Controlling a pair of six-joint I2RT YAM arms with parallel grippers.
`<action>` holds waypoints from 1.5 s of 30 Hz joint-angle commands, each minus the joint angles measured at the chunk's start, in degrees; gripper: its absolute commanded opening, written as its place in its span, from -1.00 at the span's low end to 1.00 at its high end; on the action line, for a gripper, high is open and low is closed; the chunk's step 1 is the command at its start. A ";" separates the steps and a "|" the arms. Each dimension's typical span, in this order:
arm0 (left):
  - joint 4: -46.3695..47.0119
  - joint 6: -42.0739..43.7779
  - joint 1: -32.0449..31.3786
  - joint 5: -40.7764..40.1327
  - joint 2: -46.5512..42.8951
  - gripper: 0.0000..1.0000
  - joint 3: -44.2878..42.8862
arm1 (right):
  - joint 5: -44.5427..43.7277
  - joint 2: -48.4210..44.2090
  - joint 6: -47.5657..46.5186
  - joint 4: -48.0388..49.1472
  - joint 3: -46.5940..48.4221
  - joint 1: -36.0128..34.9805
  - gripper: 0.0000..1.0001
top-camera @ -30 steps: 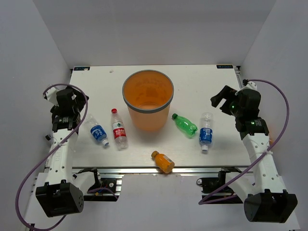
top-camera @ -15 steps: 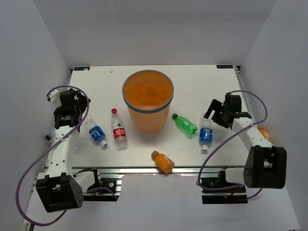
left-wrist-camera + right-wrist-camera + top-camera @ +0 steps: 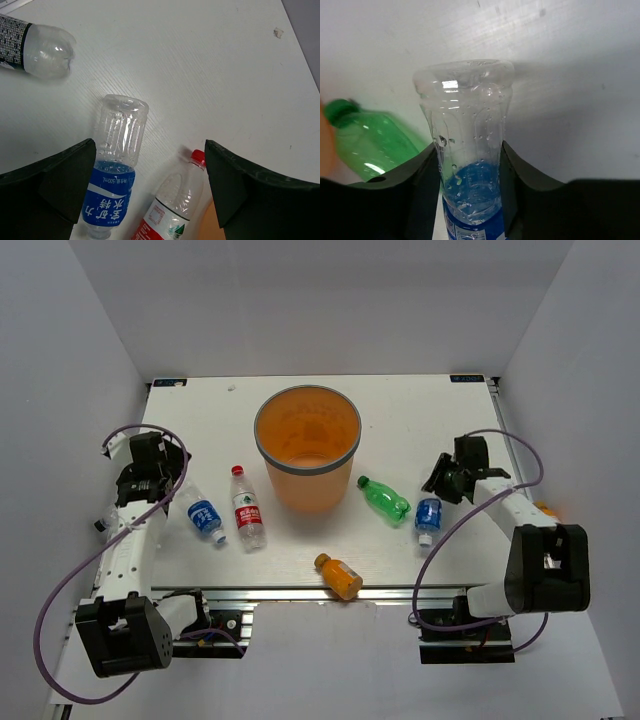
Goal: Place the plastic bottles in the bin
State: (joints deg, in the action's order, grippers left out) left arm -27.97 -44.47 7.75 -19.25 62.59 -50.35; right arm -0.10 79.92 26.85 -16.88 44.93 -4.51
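Note:
The orange bin stands mid-table. Left of it lie a clear blue-labelled bottle and a red-capped one. My left gripper hovers open over that blue-labelled bottle's base end, touching nothing. Right of the bin lie a green bottle and a second blue-labelled bottle. My right gripper is shut on this one's clear body, fingers pressing both sides, while it lies on the table. An orange bottle lies near the front edge.
Another clear bottle with a dark printed label lies beyond the left gripper, near the table's left side. The white table ends in a metal rail at the front. Grey walls enclose the left, right and back.
My right arm dropped down and leftward to the right blue-labelled bottle, and its jaws closed on it. The left gripper edged slightly toward its bottle and stayed open.

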 commanded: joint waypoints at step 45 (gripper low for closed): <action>0.02 -4.31 -0.10 1.66 20.91 0.32 2.98 | 19.27 -2.46 -19.73 12.14 43.77 -29.77 0.79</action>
State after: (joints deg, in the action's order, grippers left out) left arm -28.25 -49.12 7.75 -17.39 83.88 -43.94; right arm 23.75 83.42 7.66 -4.67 90.98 -35.57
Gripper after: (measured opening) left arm 0.711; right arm 0.894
